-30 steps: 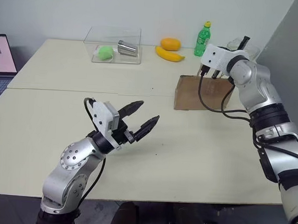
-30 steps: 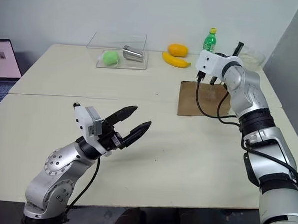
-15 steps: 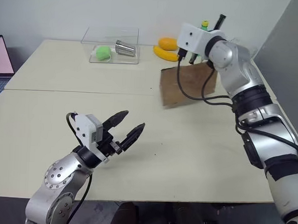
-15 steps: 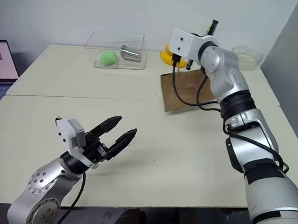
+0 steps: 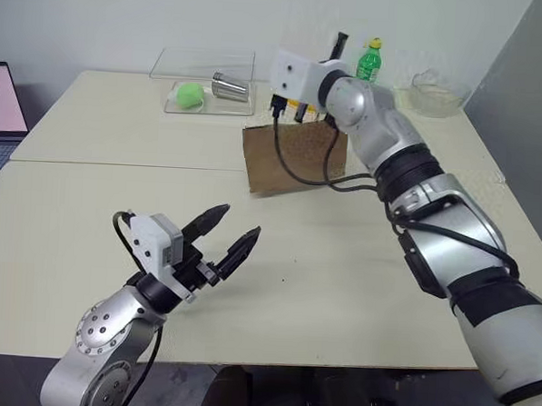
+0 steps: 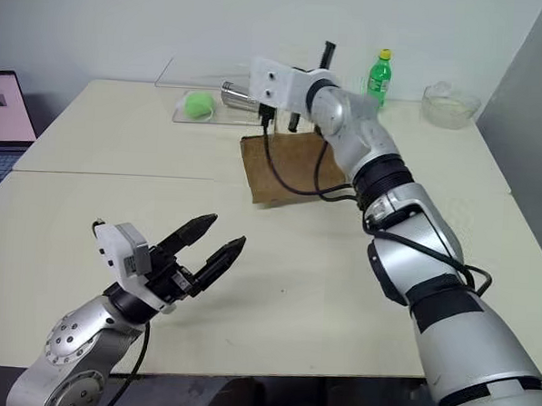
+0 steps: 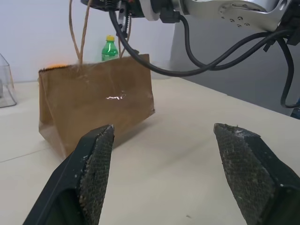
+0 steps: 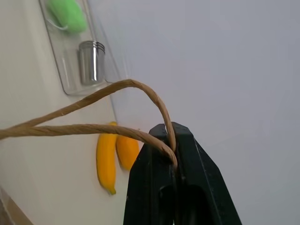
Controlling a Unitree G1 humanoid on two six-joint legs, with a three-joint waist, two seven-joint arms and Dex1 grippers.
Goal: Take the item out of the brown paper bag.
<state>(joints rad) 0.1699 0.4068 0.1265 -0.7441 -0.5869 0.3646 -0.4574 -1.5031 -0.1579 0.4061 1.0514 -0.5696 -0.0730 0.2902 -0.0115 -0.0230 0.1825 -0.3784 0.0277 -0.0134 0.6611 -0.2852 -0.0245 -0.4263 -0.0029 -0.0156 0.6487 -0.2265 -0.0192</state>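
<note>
We see one cream table point(image 5: 357, 289) before a pale wall, bearing one brown paper bag point(image 5: 296, 159), one green bottle point(image 5: 369, 61), one clear tray point(image 5: 205, 72) and one glass bowl point(image 5: 433, 93). Our right gripper point(image 8: 171, 140) is clenched on both bag handles point(image 8: 93, 112); our left gripper point(image 5: 228, 233) hangs released above the near table. We cannot tell whether the bag contains the item.

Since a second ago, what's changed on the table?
The right end effector, shut on the handles of the brown paper bag, has carried the bag leftward across the table, toward its middle. The left end effector stays open over the near side, drawn slightly back. The green bottle, clear tray and glass bowl stayed put.
</note>
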